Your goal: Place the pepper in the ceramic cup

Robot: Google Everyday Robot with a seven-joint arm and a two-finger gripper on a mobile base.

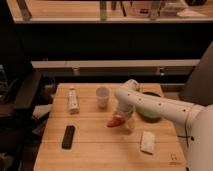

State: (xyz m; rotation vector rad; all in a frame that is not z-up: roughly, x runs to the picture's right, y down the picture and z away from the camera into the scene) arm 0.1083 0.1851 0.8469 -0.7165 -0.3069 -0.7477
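Hidden: the arm (pixel 162 106) crosses in front of the green bowl (pixel 150 115), so only the bowl's near edge and a sliver of its far rim show.
Cut off: the robot's body leaves the picture at the right edge; the bench's near edge runs out at the bottom.
Hard to make out: the inside of the ceramic cup (pixel 102 96), and whether the pepper touches the wood or hangs just above it.
Hand: the hand (pixel 123 119) points down over the middle of the bench, closed around the pepper.
Pepper: the pepper (pixel 114 122) sticks out leftward from the hand, red-orange, in front of the cup and slightly right of it, apart from it.
Cup: upright, white, toward the far side, between the white bottle (pixel 73 100) and the bowl.
Bottle: upright, far left.
Other things: 1 black flat object (pixel 68 136) near left; 1 white crumpled piece (pixel 148 141) near right.
Surface: the bench (pixel 95 152) is pale wooden planks.
Room: dim, with a long lit shelf (pixel 75 12) behind.
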